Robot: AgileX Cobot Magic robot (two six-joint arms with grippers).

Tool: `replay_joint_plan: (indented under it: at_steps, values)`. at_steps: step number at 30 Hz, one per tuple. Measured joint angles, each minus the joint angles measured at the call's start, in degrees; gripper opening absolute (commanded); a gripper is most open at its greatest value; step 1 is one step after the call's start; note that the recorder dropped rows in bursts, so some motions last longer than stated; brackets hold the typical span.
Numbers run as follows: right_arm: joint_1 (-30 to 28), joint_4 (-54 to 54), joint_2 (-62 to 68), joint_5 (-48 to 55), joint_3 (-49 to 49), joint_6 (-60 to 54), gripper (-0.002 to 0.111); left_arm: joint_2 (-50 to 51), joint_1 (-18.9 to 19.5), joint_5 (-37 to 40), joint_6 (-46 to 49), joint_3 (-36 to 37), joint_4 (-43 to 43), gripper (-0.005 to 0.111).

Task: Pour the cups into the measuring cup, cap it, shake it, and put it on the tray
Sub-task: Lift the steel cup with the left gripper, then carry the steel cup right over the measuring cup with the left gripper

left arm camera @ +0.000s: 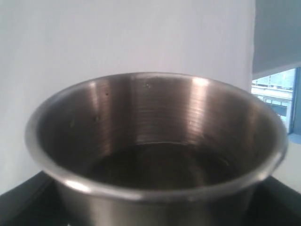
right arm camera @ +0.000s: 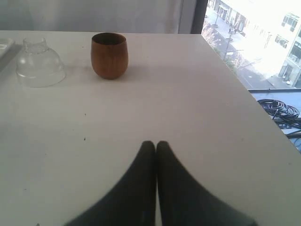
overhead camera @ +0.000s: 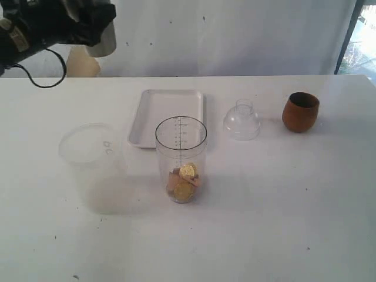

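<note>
My exterior camera looks down over the whole counter (overhead camera: 282, 223). My left wrist camera peers closely into the steel tumbler (left arm camera: 160, 141). My right wrist camera, low over the counter, shares the wooden cup (right arm camera: 109, 55) and cap (right arm camera: 40, 66) with the exterior.

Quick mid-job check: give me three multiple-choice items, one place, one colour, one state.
1. The pieces inside the tall clear graduated measuring cup are: A) blue; B) gold and tan; C) green.
2. The clear plastic dome cap lies: A) on the white table beside the flat white tray; B) on the measuring cup; C) inside the tray.
3. The right gripper is: A) wide open; B) gripping a spoon; C) shut, empty.
Key: B, gold shows through the wall; A, it rests on bare tabletop; C, its jaws touch.
</note>
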Motion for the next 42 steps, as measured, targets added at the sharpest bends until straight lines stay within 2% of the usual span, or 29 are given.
replay_joint_plan:
  at_steps: [6,11,24,32,42]
  values:
    - [0.0,0.0,0.0,0.0,0.0,0.0,0.0,5.03,-4.24,0.1,-0.92,-1.71,0.0,0.0]
    - [0.0,0.0,0.0,0.0,0.0,0.0,0.0,8.89,-5.93,-0.39,1.45,-1.7,0.12,0.0]
    - [0.0,0.0,0.0,0.0,0.0,0.0,0.0,13.98,-7.6,-5.4,10.22,-1.82,2.6,0.0]
    - [0.0,0.0,0.0,0.0,0.0,0.0,0.0,14.1,-7.6,-6.4,19.67,-1.82,6.51,0.0]
    - [0.0,0.0,0.0,0.0,0.0,0.0,0.0,14.1,-7.6,-8.1,26.08,-1.82,7.01,0.0]
